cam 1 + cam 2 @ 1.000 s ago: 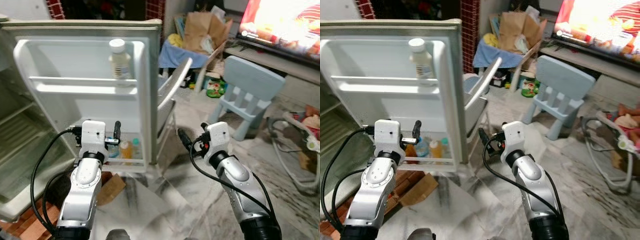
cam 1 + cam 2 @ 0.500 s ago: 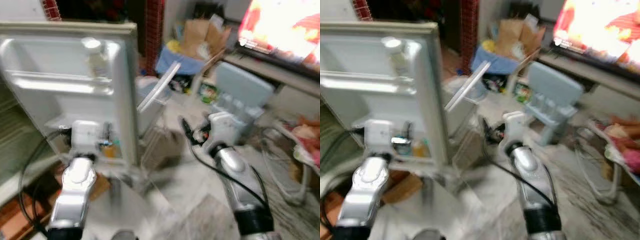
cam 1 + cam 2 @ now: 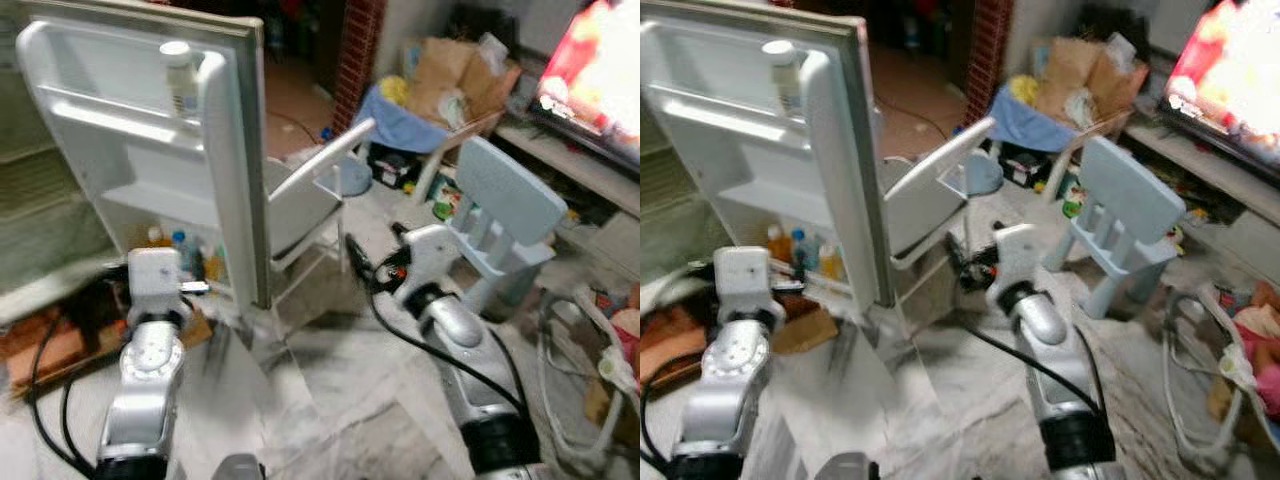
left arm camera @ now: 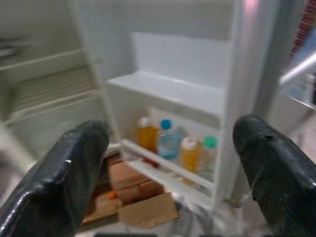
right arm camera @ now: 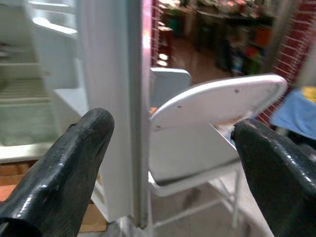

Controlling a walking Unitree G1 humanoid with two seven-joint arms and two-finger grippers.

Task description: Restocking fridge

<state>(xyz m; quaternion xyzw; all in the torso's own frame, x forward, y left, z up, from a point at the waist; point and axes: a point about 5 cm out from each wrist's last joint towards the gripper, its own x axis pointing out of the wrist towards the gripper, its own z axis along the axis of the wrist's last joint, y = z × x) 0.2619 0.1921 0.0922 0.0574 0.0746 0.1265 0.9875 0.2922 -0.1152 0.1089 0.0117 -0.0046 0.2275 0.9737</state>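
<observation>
Both arms raised forward; left gripper point(image 4: 168, 163) and right gripper point(image 5: 168, 163) jaws spread.

Soft indoor light; the bright red-and-white television screen point(image 3: 598, 78) glares, overexposed. Head views are slightly motion-blurred. Wrist views are soft, with the blurred black fingertips point(image 4: 69, 163) showing dull highlights.

A lived-in home, open white fridge door point(image 3: 150, 130) with small bottles point(image 4: 170, 143) on its lower shelf, blue child chair point(image 3: 505, 215), glowing television point(image 3: 595, 75), paper bags point(image 3: 455, 65), marble floor point(image 3: 340, 400), cluttered room
</observation>
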